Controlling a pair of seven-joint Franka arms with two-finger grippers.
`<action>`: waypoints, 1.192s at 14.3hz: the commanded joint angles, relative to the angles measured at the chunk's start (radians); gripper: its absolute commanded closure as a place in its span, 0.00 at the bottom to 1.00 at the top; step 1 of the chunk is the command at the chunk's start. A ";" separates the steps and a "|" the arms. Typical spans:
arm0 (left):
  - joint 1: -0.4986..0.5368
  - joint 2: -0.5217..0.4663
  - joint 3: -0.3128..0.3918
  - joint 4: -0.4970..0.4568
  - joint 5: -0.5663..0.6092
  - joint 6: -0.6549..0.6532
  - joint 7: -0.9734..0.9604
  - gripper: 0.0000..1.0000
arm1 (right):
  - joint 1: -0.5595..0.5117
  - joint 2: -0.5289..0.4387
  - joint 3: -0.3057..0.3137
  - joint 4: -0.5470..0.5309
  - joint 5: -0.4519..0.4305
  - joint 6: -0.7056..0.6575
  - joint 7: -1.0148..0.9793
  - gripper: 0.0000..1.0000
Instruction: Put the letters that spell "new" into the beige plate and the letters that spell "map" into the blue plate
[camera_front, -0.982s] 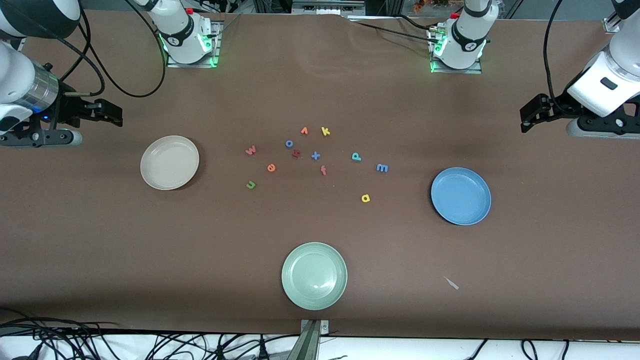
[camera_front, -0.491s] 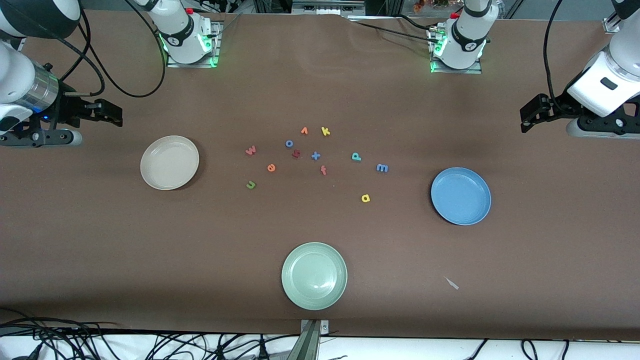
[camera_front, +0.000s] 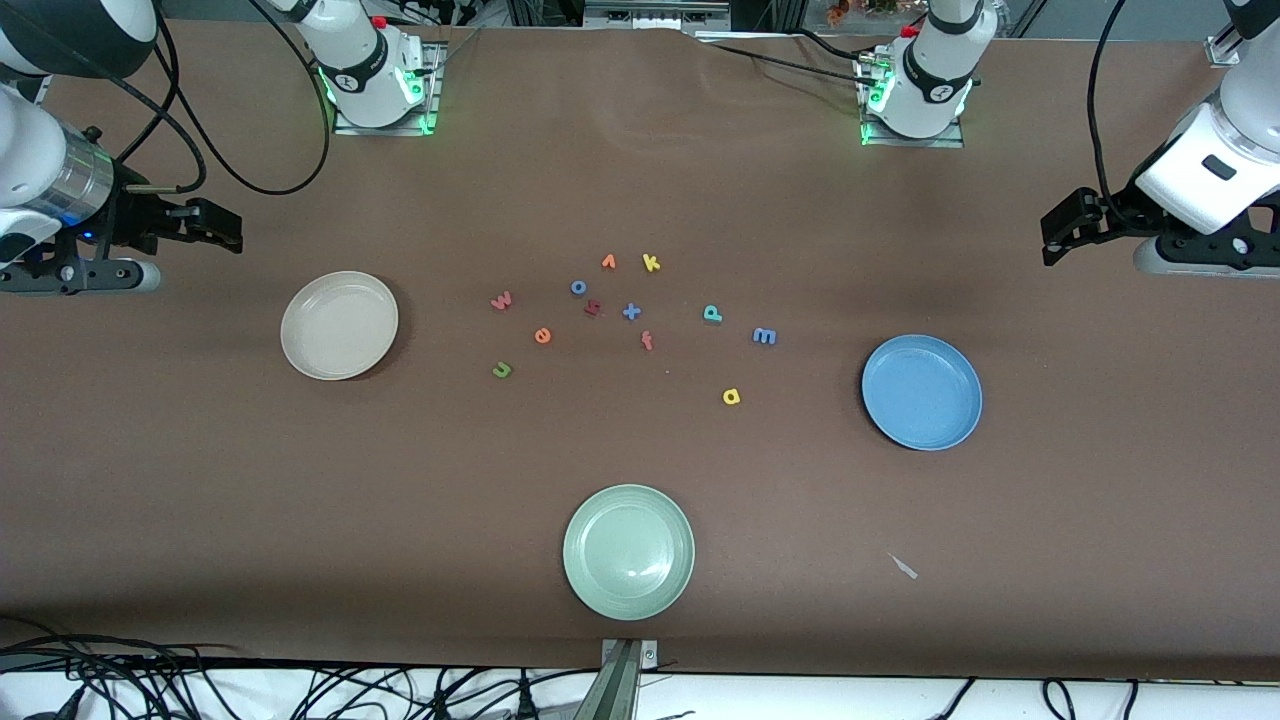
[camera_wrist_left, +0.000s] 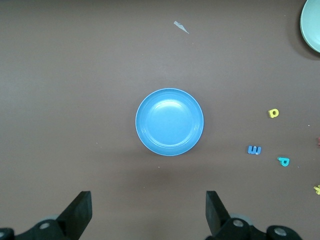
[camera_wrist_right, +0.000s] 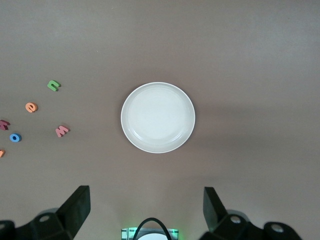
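The beige plate (camera_front: 339, 325) (camera_wrist_right: 158, 117) lies empty toward the right arm's end, the blue plate (camera_front: 921, 392) (camera_wrist_left: 169, 122) empty toward the left arm's end. Between them on the table lie the pinkish-red w (camera_front: 502, 300), orange e (camera_front: 542, 336) and green n (camera_front: 502, 370), then the teal p (camera_front: 711, 313), blue m (camera_front: 764, 336) and yellow a (camera_front: 731, 397). My right gripper (camera_front: 238, 232) (camera_wrist_right: 145, 207) hangs open and empty high beside the beige plate. My left gripper (camera_front: 1048, 240) (camera_wrist_left: 148, 210) hangs open and empty high beside the blue plate.
A pale green plate (camera_front: 628, 551) sits nearest the front camera. Spare letters cluster mid-table: orange v (camera_front: 608, 262), yellow k (camera_front: 651, 263), blue o (camera_front: 578, 287), dark red s (camera_front: 592, 308), a blue cross (camera_front: 631, 312), a red f (camera_front: 647, 341). A small pale scrap (camera_front: 903, 566) lies near the green plate.
Nothing has moved.
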 joint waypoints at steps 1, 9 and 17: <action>0.003 0.011 -0.002 0.029 0.002 -0.024 0.020 0.00 | 0.001 0.000 -0.002 0.005 0.008 -0.012 0.008 0.00; 0.005 0.011 -0.001 0.029 0.003 -0.021 0.021 0.00 | 0.001 0.000 -0.002 0.005 0.008 -0.012 0.008 0.00; 0.001 0.024 -0.002 0.034 0.005 -0.012 0.020 0.00 | 0.001 0.000 -0.002 0.005 0.008 -0.009 0.006 0.00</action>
